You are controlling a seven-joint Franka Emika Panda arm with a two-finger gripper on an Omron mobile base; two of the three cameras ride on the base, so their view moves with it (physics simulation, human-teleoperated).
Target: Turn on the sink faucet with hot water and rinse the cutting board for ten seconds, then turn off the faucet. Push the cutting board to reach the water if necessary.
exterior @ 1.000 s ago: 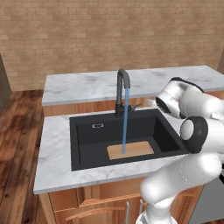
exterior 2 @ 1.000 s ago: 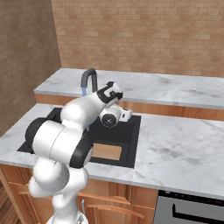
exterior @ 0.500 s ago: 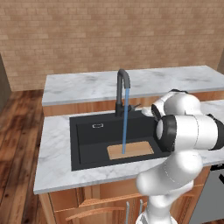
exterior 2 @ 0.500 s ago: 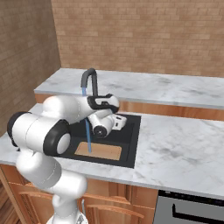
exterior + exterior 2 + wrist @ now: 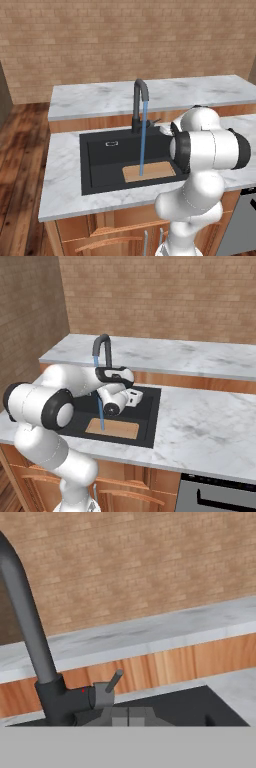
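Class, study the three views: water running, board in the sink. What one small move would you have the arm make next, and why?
Probably ease the shut gripper forward to the faucet lever, ready to push it off. The water already lands on the board, so no push of the board seems needed, and the hand view shows the lever just ahead of the fingertips, apparently not yet touched.

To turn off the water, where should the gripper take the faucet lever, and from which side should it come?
Best to take the small lever near its free tip, coming from the front of the sink. In the hand view it is a thin rod sticking up and outward from the faucet base, with open space around it. The shut gripper would need to open first, or simply push the lever.
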